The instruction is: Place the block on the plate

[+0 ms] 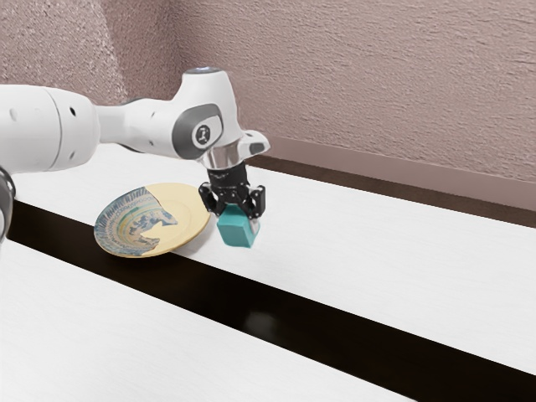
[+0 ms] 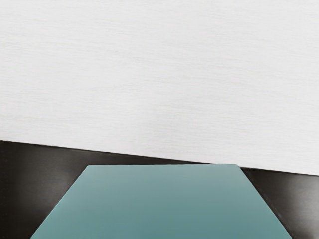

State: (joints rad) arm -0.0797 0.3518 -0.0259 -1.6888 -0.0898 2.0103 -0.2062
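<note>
My gripper (image 1: 235,213) is shut on the teal block (image 1: 238,229), with a black finger at either side of its upper part. The block hangs a little tilted, just to the exterior view's right of the plate (image 1: 186,207), and it appears raised off the table. The plate is cream with a blue patterned part and lies tilted or bowl-like near the dark strip. At the wrist view's lower edge the block (image 2: 162,204) looms large and flat-faced under my hand.
A dark glossy strip (image 1: 268,326) runs between the white table surfaces (image 1: 394,260). Behind the table stands a rough pinkish wall (image 1: 360,75) with a base ledge.
</note>
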